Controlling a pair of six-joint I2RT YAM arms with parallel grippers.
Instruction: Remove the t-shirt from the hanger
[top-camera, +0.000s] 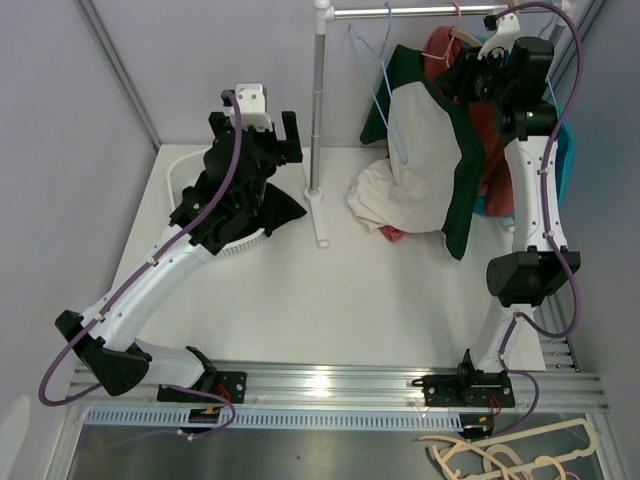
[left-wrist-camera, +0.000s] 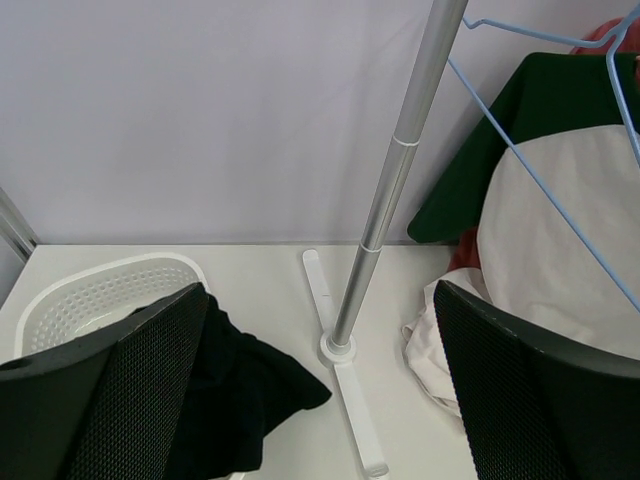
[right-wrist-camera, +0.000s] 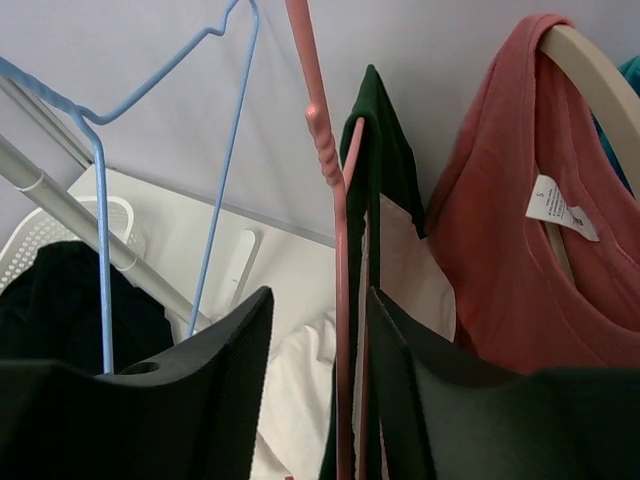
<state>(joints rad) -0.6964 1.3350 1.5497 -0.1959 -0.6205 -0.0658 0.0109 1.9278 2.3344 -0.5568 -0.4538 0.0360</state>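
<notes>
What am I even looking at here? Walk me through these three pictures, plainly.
Two robot arms are bolted to a table. The top picture looks down on both; the other two come from cameras on each wrist. The left hand is open above a white basket holding dark cloth. The right hand is up at the clothes rail, its fingers on either side of a pink hanger carrying the green-and-white t-shirt. It does not grip yet. An empty blue hanger and a red shirt hang beside it.

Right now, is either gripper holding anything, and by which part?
The right gripper closes on the pink hanger, on its wire below the neck, with the green-and-white t-shirt. The left gripper is open, holding nothing.
</notes>
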